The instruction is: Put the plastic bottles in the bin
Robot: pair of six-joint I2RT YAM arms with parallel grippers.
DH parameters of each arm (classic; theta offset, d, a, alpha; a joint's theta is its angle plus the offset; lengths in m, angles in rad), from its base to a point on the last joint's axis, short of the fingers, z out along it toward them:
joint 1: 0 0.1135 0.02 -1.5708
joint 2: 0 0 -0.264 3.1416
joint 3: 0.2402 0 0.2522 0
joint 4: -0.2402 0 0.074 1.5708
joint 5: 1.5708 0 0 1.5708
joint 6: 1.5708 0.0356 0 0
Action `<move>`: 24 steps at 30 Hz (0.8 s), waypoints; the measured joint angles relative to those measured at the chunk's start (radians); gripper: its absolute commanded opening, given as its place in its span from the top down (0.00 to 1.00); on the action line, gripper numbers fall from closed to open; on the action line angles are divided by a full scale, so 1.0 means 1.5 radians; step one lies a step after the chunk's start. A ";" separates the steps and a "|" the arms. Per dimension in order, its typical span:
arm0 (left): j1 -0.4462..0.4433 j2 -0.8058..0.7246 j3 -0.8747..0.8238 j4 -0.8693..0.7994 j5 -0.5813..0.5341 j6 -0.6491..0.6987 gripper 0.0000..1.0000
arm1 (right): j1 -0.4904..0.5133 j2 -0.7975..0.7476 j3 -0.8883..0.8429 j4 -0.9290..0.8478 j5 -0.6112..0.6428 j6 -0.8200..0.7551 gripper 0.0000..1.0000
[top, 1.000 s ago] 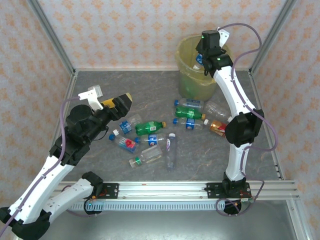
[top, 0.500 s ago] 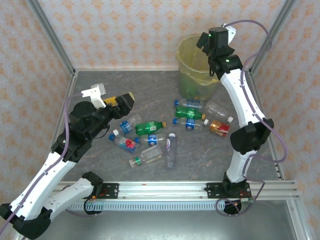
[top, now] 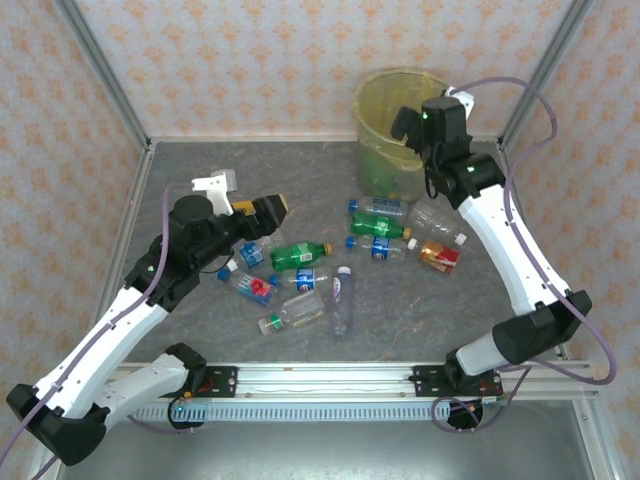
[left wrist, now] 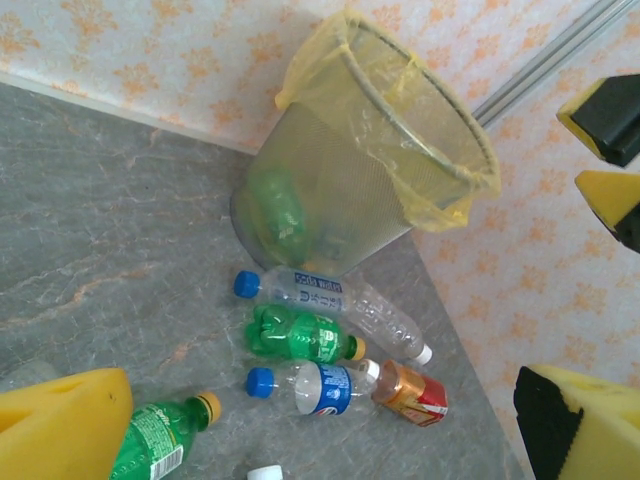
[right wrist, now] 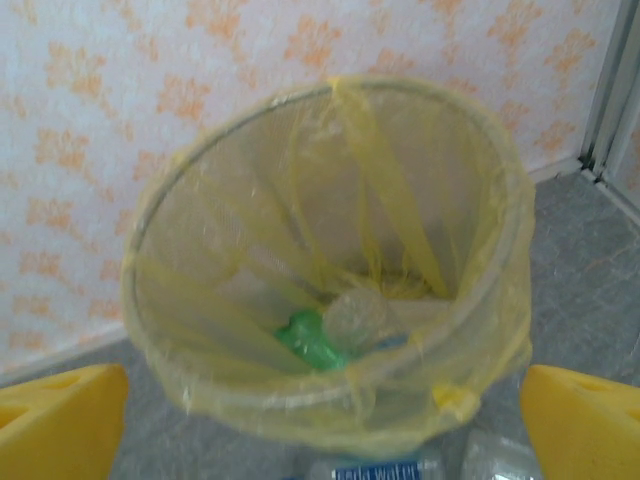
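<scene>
The right gripper (top: 405,122) stands released, its yellow pads (right wrist: 62,420) spread wide with nothing between them, and it hangs at the near side of the bin (top: 372,95), looking down into its mouth. Inside the yellow-lined bin (right wrist: 180,300) lie a green bottle (right wrist: 308,342) and a clear bottle (right wrist: 356,318) at the bottom. The bin stands upright at the far right corner of the worktop (top: 200,180), close to the back wall. The left gripper (top: 268,212) is also released and empty, raised over the left-middle of the worktop with its jaws pointing towards the bin (left wrist: 330,180). Just in front of the bin a row of bottles lies on its side: a blue-capped clear bottle (top: 378,208), a green bottle with a yellow cap (top: 382,229), a blue-labelled bottle (top: 377,247), a plain clear bottle (top: 436,222) and a red-labelled bottle (top: 440,257) nearest the right edge. Nearer the middle lie another green bottle (top: 300,254), a red-labelled one (top: 253,289), two small blue-labelled ones (top: 251,253) (top: 305,278), a clear one (top: 292,312) and a pale-labelled one (top: 341,302), all flat and close together.
</scene>
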 measured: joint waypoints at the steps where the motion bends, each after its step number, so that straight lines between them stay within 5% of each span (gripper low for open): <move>1: 0.000 0.005 0.000 0.000 0.001 0.002 0.01 | 0.010 -0.011 -0.018 -0.004 -0.001 0.002 0.00; 10: 0.000 0.025 -0.006 -0.006 0.007 0.003 0.01 | 0.112 -0.113 -0.193 -0.033 -0.043 0.073 0.00; 24: 0.000 0.034 -0.037 -0.038 0.022 0.016 0.01 | 0.262 -0.119 -0.440 0.002 -0.149 0.249 0.00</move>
